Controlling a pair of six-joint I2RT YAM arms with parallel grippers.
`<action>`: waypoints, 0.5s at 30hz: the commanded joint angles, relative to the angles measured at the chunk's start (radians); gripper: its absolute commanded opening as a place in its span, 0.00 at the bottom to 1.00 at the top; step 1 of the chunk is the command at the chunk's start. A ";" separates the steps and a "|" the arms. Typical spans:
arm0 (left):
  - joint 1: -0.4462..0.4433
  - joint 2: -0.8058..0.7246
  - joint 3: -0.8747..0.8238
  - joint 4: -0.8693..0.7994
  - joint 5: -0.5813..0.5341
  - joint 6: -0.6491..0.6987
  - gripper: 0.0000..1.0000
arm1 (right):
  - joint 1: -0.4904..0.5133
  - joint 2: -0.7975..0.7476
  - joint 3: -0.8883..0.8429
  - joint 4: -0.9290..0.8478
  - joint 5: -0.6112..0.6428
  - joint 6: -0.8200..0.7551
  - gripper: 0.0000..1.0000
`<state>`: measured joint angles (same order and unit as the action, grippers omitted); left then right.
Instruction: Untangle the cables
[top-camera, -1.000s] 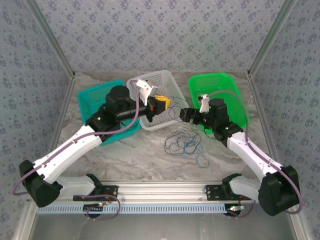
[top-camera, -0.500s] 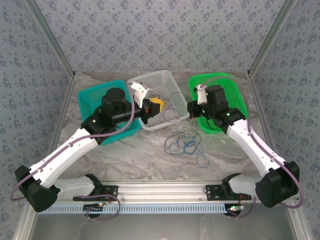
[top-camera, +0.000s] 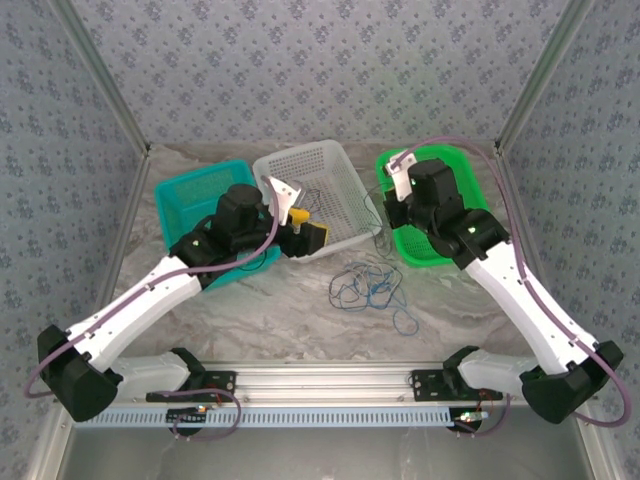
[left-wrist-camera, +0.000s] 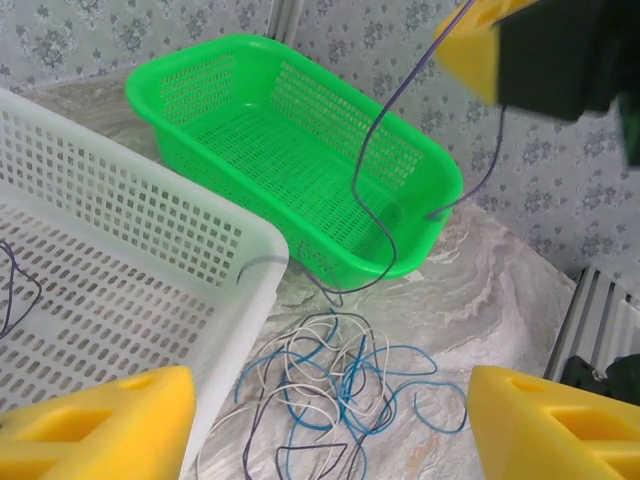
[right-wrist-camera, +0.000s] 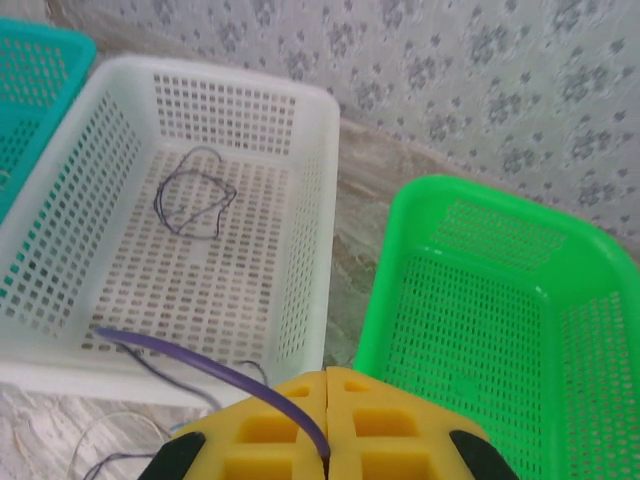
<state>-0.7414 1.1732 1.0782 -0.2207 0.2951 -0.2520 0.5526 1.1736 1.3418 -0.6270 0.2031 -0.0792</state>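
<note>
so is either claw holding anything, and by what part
The right claw pinches the dark purple cable partway along its length; the left claw is open and empty.

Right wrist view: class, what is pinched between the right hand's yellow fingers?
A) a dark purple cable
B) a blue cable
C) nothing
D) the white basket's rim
A: a dark purple cable runs out from the right hand, whose fingers are closed on it.

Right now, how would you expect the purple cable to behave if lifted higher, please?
Probably floppy: the purple cable droops in a loop from the shut right end effector. It may drag the tangle, since it trails down towards it.
</note>
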 joint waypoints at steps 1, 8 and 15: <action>0.003 -0.016 -0.033 0.104 0.017 -0.030 0.78 | 0.004 -0.025 0.090 -0.023 -0.014 0.007 0.00; 0.004 0.028 -0.055 0.147 -0.105 -0.012 0.85 | 0.002 -0.027 0.182 -0.051 -0.106 0.038 0.00; 0.023 0.065 -0.082 0.245 -0.100 -0.086 0.89 | 0.002 -0.027 0.239 -0.061 -0.158 0.067 0.00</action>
<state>-0.7258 1.2362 1.0107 -0.0643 0.1963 -0.3000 0.5526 1.1591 1.5368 -0.6701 0.0845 -0.0414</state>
